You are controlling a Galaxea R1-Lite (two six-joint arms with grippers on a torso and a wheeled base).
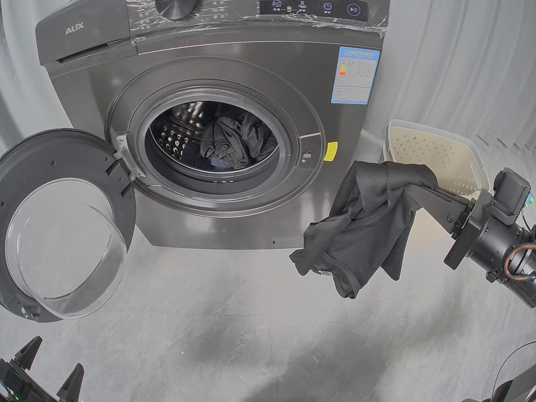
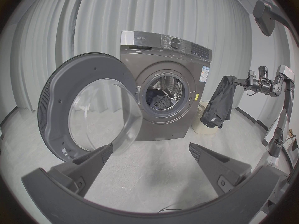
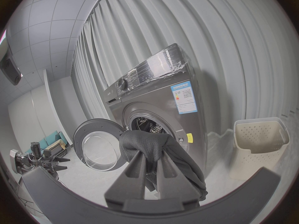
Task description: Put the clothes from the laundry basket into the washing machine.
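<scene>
**Clerk:** First entry?
**Keeper:** One grey, metal-fronted, front-loading washing machine (image 1: 234, 62). It stands on a pale grey floor (image 1: 223, 319) before a white pleated curtain (image 1: 463, 40). Its round grey door with a clear bowl window (image 1: 61, 157) is swung wide open at 9 o'clock of the porthole.

**Clerk:** Contents?
**Keeper:** A perforated metal drum (image 1: 178, 135). A heap of dark crumpled clothes (image 1: 234, 140) lies inside it, from the middle toward 3 o'clock.

**Clerk:** Item in hand?
**Keeper:** One black soft-cloth garment (image 1: 363, 224), outside the machine at 4 o'clock of the porthole. It hangs in loose folds, off the floor.

**Clerk:** Held by?
**Keeper:** The right gripper (image 3: 152, 164). Its two dark wedge fingers are pressed together on the garment's upper part, and cloth is draped over the tips.

**Clerk:** Basket?
**Keeper:** One cream perforated plastic laundry basket (image 1: 441, 160). It is on the floor at 3 o'clock of the machine, near its side panel, behind the hanging garment.

**Clerk:** The other one?
**Keeper:** The left gripper (image 2: 150, 146) is at 7 o'clock in the head view, low and below the open door. Its fingers are spread wide apart, and it is well apart from the garment.
</scene>
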